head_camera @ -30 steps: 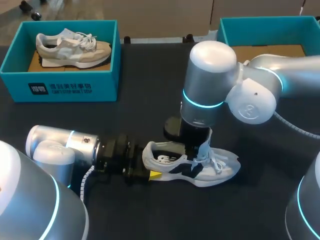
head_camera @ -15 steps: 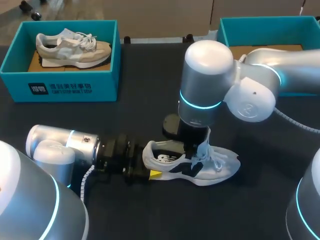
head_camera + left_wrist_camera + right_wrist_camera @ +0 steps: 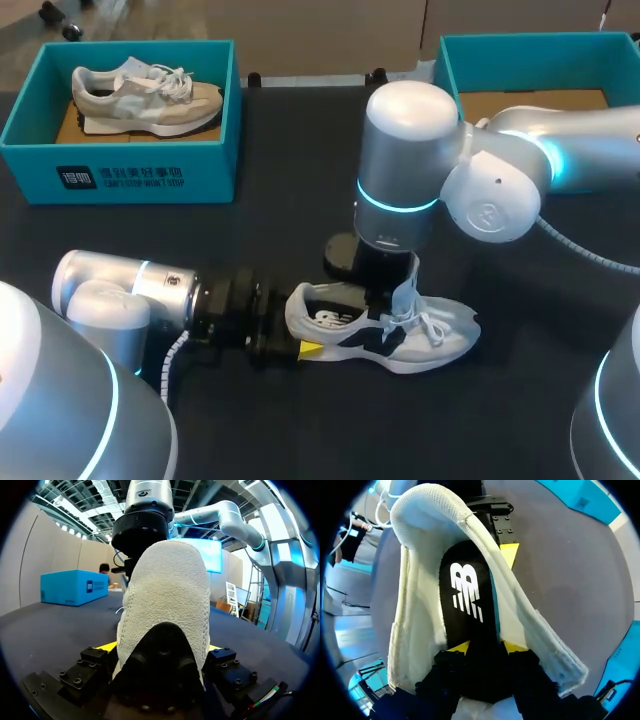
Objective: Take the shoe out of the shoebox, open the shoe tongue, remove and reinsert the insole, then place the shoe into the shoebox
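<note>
Found the white shoe standing on the dark worktop, near middle, outside the teal shoebox at far right. Saw the left gripper closed on its heel from the left, one finger each side. Saw the right gripper down in the opening, closing on the black insole.
</note>
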